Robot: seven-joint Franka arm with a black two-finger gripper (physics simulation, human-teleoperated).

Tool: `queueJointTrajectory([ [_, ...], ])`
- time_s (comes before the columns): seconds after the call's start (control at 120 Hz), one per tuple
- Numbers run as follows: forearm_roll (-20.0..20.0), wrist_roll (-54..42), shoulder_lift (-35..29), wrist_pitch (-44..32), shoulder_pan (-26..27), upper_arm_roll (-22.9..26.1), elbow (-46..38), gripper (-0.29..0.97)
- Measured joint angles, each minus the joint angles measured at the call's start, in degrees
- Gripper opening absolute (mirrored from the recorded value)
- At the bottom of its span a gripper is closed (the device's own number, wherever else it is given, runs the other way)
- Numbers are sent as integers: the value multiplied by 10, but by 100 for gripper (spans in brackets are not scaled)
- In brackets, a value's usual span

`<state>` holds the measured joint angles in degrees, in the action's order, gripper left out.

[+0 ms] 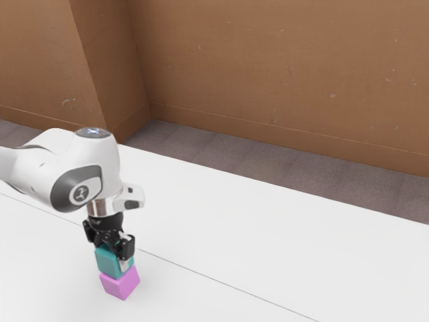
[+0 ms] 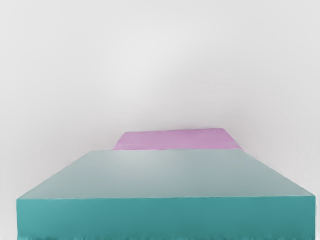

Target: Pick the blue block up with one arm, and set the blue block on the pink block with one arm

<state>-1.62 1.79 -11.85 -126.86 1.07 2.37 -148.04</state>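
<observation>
the gripper [image 1: 110,249] clasps the blue block [image 1: 105,261]. it sits on the pink block [image 1: 119,284], well off the table's [image 1: 268,235] far edge.

The table [image 1: 281,228] is open on every side of the stack. The only obstacles are the pink block [image 1: 120,285] and the blue block [image 1: 105,261] on it, with the gripper [image 1: 110,251] clasping the blue one from above. The wall [image 1: 281,67] stands well apart
</observation>
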Motion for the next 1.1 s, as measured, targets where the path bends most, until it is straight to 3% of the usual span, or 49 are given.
queueJointTrajectory([
  [0.208,1,2,-4,0,0,1,-8,41],
  [0.417,5,-1,-12,3,0,8,-8,55],
  [0.733,5,-7,-80,9,0,9,39,65],
  [0.875,4,-8,-75,34,0,8,148,66],
  [0.975,-1,-9,-39,131,0,25,349,67],
  [1.1,-5,-9,-19,223,0,38,446,67],
])
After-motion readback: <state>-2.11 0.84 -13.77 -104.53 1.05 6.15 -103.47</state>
